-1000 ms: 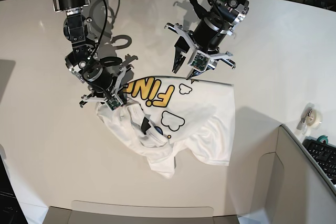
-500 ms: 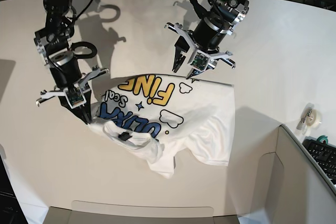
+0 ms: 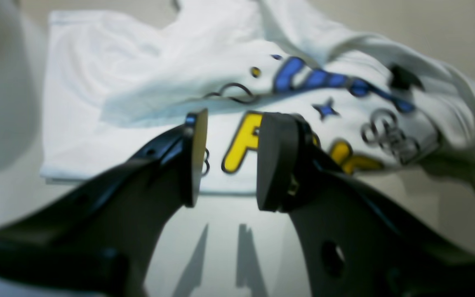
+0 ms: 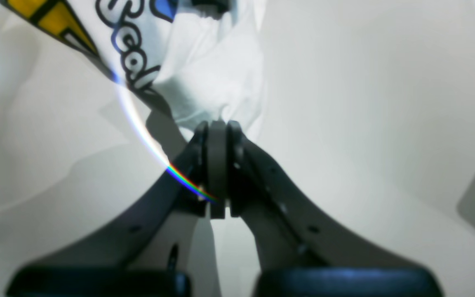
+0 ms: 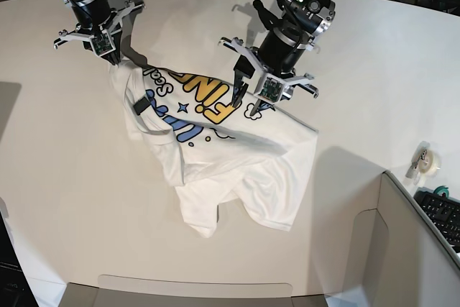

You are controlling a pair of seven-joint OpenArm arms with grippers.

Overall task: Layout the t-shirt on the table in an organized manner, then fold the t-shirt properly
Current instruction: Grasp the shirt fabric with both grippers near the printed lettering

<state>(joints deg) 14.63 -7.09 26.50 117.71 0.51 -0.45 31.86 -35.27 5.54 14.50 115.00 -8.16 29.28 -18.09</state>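
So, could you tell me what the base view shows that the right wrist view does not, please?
Only the base view shows the whole crumpled t-shirt, the left gripper open above its print, and a tape roll. Only the right wrist view shows, close up, the right gripper shut on a bunch of white fabric. Both show the printed shirt and the white table.

a large white counter [image 5: 65, 199] with a curved far edge carries the t-shirt [image 5: 237, 170], which lies crumpled across its middle, print side up. near the counter's right edge sits a small roll of tape [image 5: 427, 159], just beside a grey panel [image 5: 420, 239].
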